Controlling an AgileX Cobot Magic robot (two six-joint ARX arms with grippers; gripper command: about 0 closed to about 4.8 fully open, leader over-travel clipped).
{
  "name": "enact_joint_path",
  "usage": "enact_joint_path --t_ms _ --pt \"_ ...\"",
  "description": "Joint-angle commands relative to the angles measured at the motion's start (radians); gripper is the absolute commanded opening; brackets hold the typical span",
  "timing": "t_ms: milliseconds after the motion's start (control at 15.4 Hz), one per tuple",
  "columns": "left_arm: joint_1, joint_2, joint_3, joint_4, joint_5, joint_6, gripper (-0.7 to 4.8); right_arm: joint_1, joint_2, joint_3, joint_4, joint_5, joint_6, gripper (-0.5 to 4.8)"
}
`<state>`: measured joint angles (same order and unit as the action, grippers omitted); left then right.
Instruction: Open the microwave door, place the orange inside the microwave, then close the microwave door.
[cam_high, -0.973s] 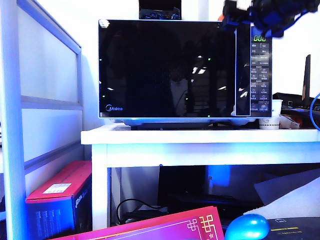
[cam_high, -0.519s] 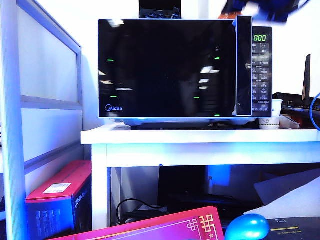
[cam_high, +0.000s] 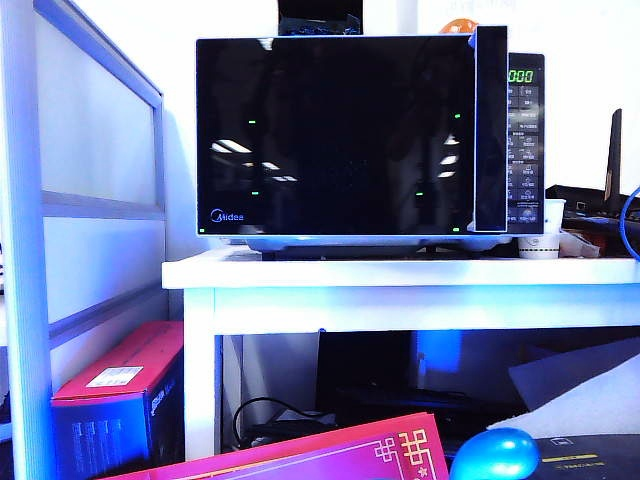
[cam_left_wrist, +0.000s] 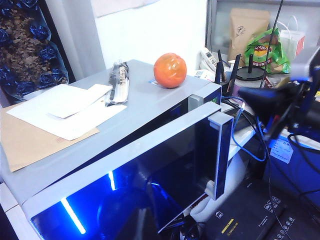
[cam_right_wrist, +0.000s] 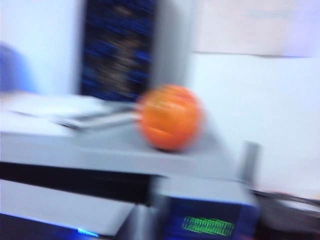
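Observation:
The black Midea microwave (cam_high: 525, 150) stands on a white table (cam_high: 400, 272). Its glass door (cam_high: 335, 135) stands ajar, and the handle bar (cam_high: 490, 130) covers part of the button panel. In the left wrist view the door (cam_left_wrist: 165, 175) hangs out from the body with its handle (cam_left_wrist: 220, 150) free. The orange (cam_left_wrist: 170, 70) rests on the microwave's grey top, near the handle-side corner; it also peeks over the top (cam_high: 458, 25) and shows near the middle of the blurred right wrist view (cam_right_wrist: 170, 117). My right gripper (cam_left_wrist: 252, 95) is a dark blur beside the handle side, apart from the door. My left gripper is out of view.
Papers (cam_left_wrist: 65, 107) and a dark packet (cam_left_wrist: 117, 82) lie on the microwave's top. A paper cup (cam_high: 535, 243) stands by the microwave. Below the table are a red box (cam_high: 120, 390) and a glossy blue egg (cam_high: 495, 455). A white frame (cam_high: 20, 250) stands at the left.
The door has swung out from shut to ajar. The right arm, at the door's top right corner a second ago, has left the exterior view.

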<state>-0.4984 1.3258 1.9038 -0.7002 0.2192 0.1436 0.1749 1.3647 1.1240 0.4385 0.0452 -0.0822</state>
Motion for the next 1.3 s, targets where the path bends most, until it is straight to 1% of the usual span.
enact_joint_path --t_ms 65,130,259,389,519,649,714,778,843,973,1038,1297 --pt "0.000 -0.003 0.001 0.005 0.002 0.006 -0.03 -0.002 0.034 0.003 -0.023 0.171 -0.047 0.21" --pt "0.000 -0.003 0.001 0.004 0.002 0.006 -0.03 -0.002 0.054 0.003 -0.016 0.200 -0.050 0.22" --pt "0.000 -0.003 0.001 -0.003 0.002 0.006 -0.03 -0.002 0.098 0.003 0.001 0.200 -0.049 0.22" --pt "0.000 -0.003 0.001 -0.003 0.002 0.006 -0.03 -0.002 0.162 0.003 0.082 0.201 -0.049 0.22" --pt "0.000 -0.003 0.001 -0.012 0.002 0.006 -0.03 -0.006 0.191 0.004 0.116 0.203 -0.049 0.27" --pt "0.000 -0.003 0.001 -0.017 0.002 0.006 -0.03 -0.007 0.200 0.004 0.122 0.200 -0.049 1.36" --pt "0.000 -0.003 0.001 -0.017 0.002 0.006 -0.03 -0.016 0.204 0.003 0.122 0.197 -0.048 1.48" --pt "0.000 -0.004 0.001 -0.016 0.002 0.006 -0.03 -0.019 0.211 0.003 0.127 0.189 -0.048 1.48" --pt "0.000 -0.004 0.001 -0.017 0.003 0.006 -0.03 -0.029 0.217 0.003 0.133 0.156 -0.047 1.48" --pt "0.000 -0.003 0.001 -0.017 0.002 0.006 -0.03 -0.043 0.221 0.003 0.144 0.039 -0.025 1.48" --pt "0.000 -0.003 0.001 -0.017 0.002 0.006 -0.03 -0.043 0.221 0.003 0.144 0.022 -0.025 1.48" --pt "0.000 -0.003 0.001 -0.017 0.002 0.006 -0.03 -0.043 0.219 0.003 0.143 -0.107 -0.025 1.48"
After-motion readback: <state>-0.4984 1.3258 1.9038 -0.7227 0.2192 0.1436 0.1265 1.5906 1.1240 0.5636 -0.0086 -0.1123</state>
